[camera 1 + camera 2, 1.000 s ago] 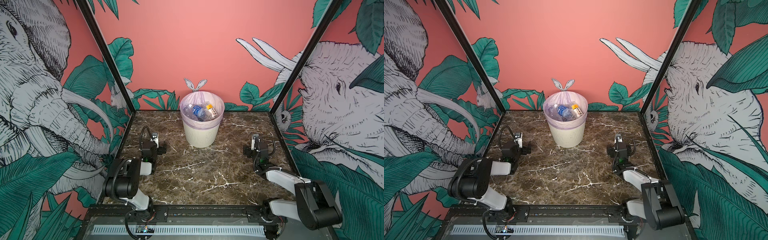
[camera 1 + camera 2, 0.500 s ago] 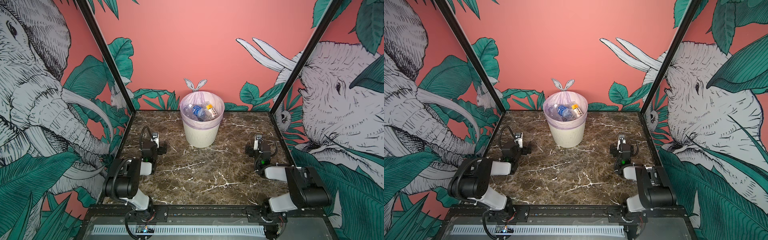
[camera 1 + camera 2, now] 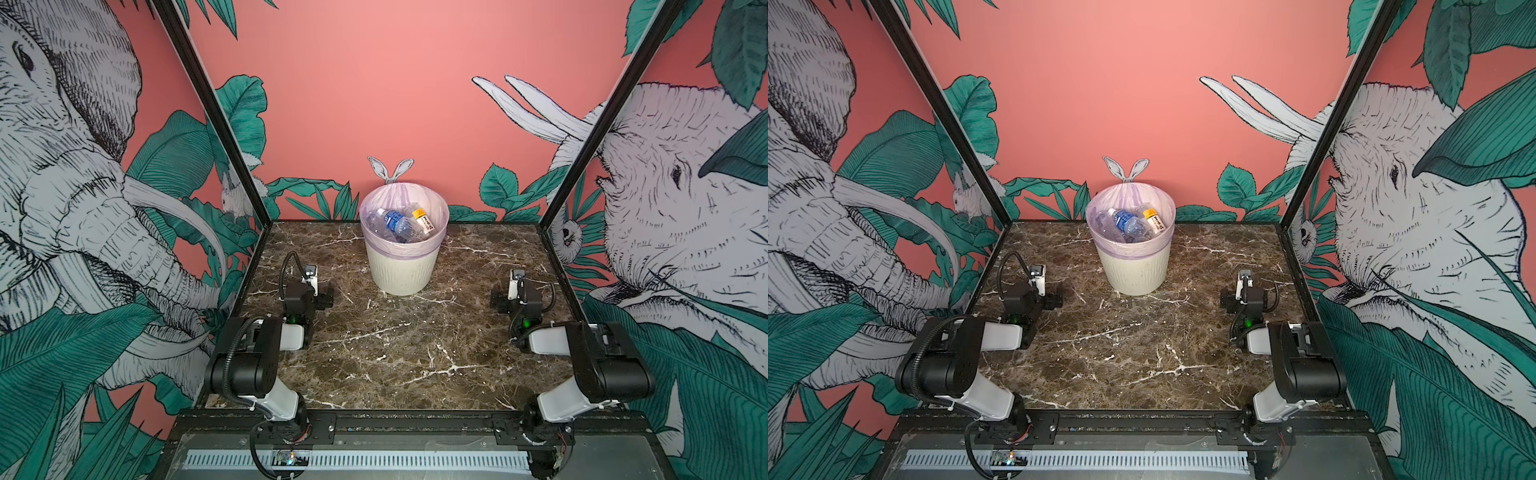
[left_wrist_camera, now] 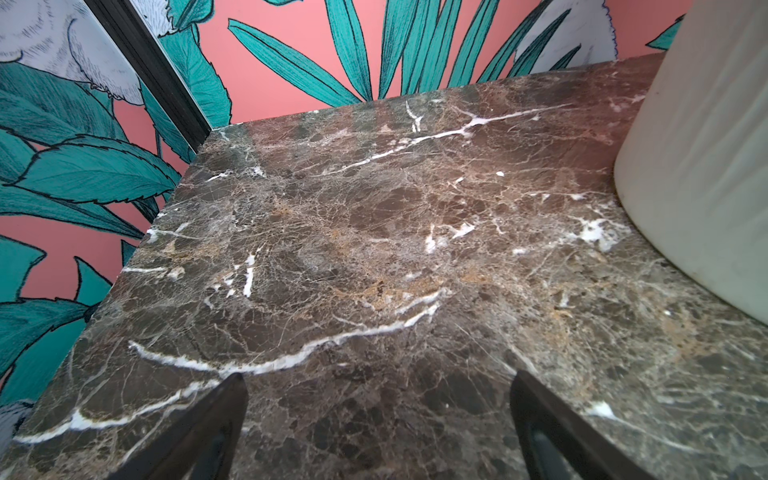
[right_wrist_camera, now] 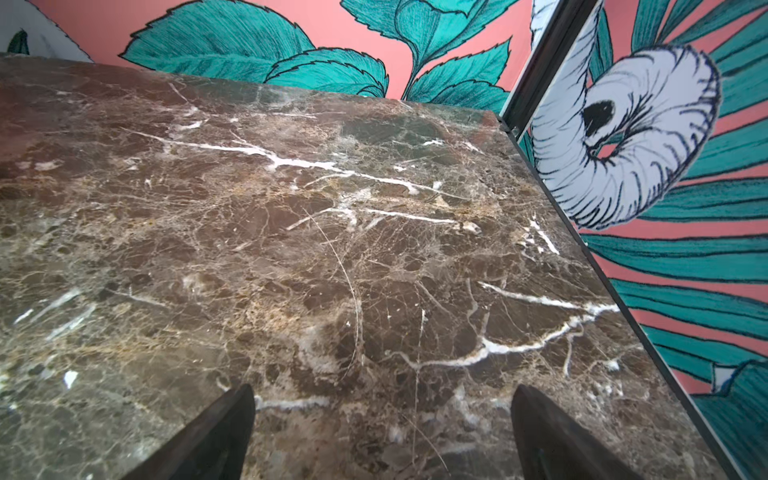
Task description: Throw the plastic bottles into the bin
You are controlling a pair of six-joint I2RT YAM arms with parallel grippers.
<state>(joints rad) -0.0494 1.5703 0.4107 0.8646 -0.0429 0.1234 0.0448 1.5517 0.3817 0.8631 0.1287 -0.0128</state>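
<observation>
Three elephant-print walls enclose a marble tabletop bearing the bin.

No legible text, bottle labels too small to read

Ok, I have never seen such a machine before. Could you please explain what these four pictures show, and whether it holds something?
It is a robot with two arms on a marble table. Two pictures come from a camera pair above, looking down at everything: the left arm, the right arm and, at the back, a cream bin lined with a lilac bag. The other two pictures come from small cameras on the wrists; the two dark tips in each are that arm's jaws. Both pairs of jaws stand open with only bare marble between them, so nothing is held. The plastic bottles all lie inside the bin; I see none on the table.
</observation>
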